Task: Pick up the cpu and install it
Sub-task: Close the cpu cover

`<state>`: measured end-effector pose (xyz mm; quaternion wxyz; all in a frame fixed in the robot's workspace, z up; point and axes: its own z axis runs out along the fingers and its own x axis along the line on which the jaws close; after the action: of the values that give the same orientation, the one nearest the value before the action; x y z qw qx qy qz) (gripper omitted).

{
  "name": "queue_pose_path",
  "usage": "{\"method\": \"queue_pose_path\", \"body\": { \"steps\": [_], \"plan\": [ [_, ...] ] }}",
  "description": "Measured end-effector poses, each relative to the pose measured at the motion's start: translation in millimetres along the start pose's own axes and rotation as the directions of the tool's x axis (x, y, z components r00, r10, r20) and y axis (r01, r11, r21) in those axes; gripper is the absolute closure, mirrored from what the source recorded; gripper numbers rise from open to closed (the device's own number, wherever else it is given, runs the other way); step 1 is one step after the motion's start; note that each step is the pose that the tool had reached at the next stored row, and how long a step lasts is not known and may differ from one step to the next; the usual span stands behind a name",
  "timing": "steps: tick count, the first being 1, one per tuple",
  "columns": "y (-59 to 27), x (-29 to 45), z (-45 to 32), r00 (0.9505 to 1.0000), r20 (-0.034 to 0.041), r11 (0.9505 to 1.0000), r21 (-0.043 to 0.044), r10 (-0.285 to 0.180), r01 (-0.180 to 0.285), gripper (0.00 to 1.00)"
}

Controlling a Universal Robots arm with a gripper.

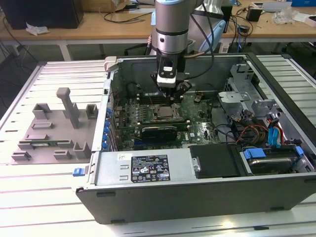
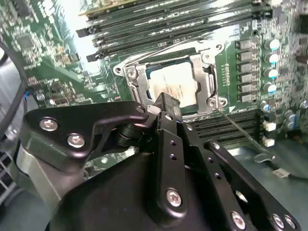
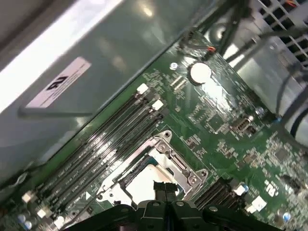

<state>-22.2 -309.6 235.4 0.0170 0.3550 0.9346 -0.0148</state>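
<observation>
One grey, smooth, cylindrical robot arm (image 1: 171,24) is reaching down from the top centre of the exterior view into an open grey sheet-steel computer case (image 1: 197,197). The case is lying on its side on a white ribbed metal desk (image 1: 39,197).

The arm's one tool (image 1: 170,96), built of matt black metal links fastened with silver screws, is hanging right over the cpu (image 1: 165,112). This small flat square chip with a dull silver-grey metal top is lying flat at the centre of the exterior view. In both wrist views the cpu (image 2: 175,86) (image 3: 144,183) is sitting inside a bright, stamped silver steel socket frame (image 2: 132,77) (image 3: 187,175). The frame is bolted to the glossy green motherboard (image 2: 43,57) (image 3: 226,125).

The tool's (image 2: 163,102) (image 3: 166,186) two narrow black fingertips are pressing together with nothing between them. Their tip is hovering at the edge of the cpu, and contact cannot be judged.

Two banks of long black memory slots (image 3: 110,139) are flanking the socket, one on each side. One round silver coin cell (image 3: 199,72) is shining on the board in the first wrist view.

At the exterior view's left, right beside the case, several matt grey plastic holder blocks (image 1: 49,133) are standing on the desk.
</observation>
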Motion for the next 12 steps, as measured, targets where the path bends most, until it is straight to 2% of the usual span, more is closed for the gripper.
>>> {"method": "queue_pose_path", "body": {
  "steps": [4, 6, 8, 9, 10, 11, 12],
  "plan": [
    [0.0, 0.0, 0.0, 0.9970, 0.0013, 0.9970, -0.0033, -0.078, 0.078, 0.89],
    [0.0, 0.0, 0.0, 0.9881, 0.0029, 0.9881, -0.0062, -0.154, 0.154, 0.89],
    [0.0, 0.0, 0.1, 0.9810, 0.0038, 0.9810, -0.0079, -0.194, 0.194, 0.89],
    [0.0, 0.0, 0.2, 0.9736, 0.0046, 0.9736, -0.0092, -0.228, 0.228, 0.89],
    [0.0, 0.0, 0.2, 0.9691, 0.0051, 0.9690, -0.0099, -0.247, 0.247, 0.89],
    [0.0, 0.0, 0.3, 0.9596, 0.0061, 0.9595, -0.0113, -0.281, 0.281, 0.89],
    [0.0, 0.0, 0.4, 0.9541, 0.0066, 0.9540, -0.0120, -0.300, 0.300, 0.89]
  ]
}}
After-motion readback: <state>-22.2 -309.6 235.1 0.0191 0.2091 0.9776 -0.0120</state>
